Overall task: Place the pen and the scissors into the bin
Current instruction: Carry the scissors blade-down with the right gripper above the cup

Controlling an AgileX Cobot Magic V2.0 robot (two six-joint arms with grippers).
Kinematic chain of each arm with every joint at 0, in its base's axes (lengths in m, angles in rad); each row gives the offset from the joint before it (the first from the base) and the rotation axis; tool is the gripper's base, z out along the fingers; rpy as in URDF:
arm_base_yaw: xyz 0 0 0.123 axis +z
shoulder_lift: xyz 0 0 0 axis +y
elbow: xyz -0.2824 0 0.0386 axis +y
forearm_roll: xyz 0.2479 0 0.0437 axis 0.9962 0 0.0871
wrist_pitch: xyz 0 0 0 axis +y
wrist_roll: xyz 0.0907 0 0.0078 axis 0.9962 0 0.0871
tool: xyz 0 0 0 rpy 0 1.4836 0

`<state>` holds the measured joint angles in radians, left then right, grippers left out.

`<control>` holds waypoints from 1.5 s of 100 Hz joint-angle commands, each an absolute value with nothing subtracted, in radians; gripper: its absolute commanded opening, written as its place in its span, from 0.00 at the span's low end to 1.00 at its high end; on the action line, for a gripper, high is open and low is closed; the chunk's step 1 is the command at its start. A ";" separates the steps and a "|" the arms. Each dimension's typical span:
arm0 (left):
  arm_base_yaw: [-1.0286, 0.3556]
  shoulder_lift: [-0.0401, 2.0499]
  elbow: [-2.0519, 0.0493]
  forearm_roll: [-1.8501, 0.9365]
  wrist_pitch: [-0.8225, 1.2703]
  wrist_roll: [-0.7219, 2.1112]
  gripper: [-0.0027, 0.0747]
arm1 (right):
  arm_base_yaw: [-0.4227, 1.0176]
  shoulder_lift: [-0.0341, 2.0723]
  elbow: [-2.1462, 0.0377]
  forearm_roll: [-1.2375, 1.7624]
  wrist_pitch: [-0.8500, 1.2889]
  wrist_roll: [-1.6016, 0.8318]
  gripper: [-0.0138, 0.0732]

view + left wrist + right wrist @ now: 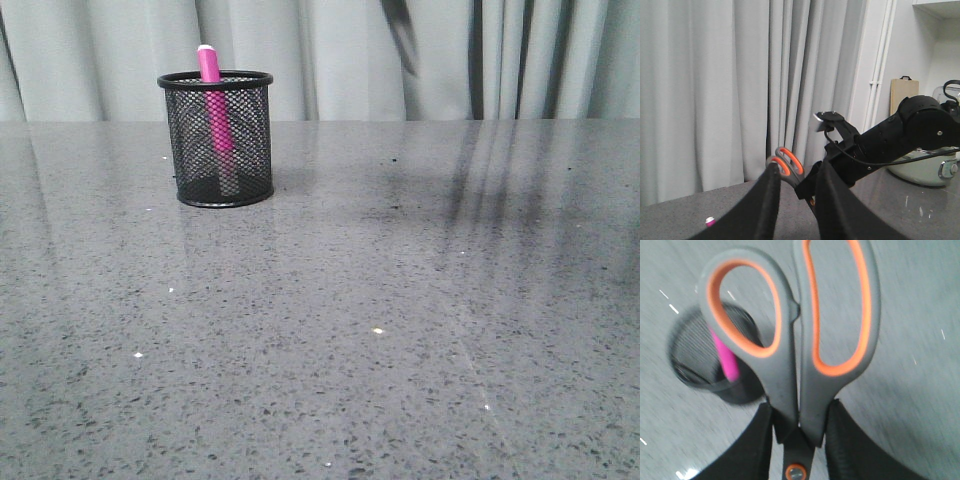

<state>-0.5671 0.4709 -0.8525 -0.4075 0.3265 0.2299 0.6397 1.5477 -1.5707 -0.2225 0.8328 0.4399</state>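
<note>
The bin (pixel 250 140), a black wire-mesh cup, stands at the back left of the grey table. The pink pen (pixel 212 95) stands inside it, its whitish tip just above the rim. My right gripper (pixel 799 412) is shut on the scissors (pixel 790 375) just below the orange-lined loops, high above the table. The blurred bin (pixel 695 360) with the pen (pixel 727 362) lies below and to one side. A dark blade tip (pixel 403 40) hangs in at the top of the front view. My left gripper (pixel 797 170) is open and empty, raised, facing the scissors (pixel 790 162).
Grey curtains hang behind the table's far edge. In the left wrist view the right arm (pixel 890 145) reaches across, with a pale green appliance (pixel 925 172) and a wooden board (pixel 904 95) beyond it.
</note>
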 commanded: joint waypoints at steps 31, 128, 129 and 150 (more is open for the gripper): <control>-0.574 0.480 -0.874 -0.420 0.273 0.227 0.23 | 0.692 1.559 -1.598 -0.397 0.267 0.435 0.08; -0.574 0.480 -0.874 -0.432 0.374 0.227 0.23 | 0.603 1.720 -1.350 -0.471 -0.491 0.317 0.08; -0.574 0.480 -0.874 -0.432 0.375 0.227 0.23 | 0.601 1.720 -1.350 -0.471 -0.491 0.317 0.08; -0.574 0.480 -0.874 -0.432 0.375 0.227 0.23 | 0.588 1.726 -1.350 -0.463 -0.512 0.317 0.08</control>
<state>-0.5671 0.4709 -0.8508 -0.4118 0.4436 0.2299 0.5973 1.7766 -1.3243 -0.4720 -0.4045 0.3242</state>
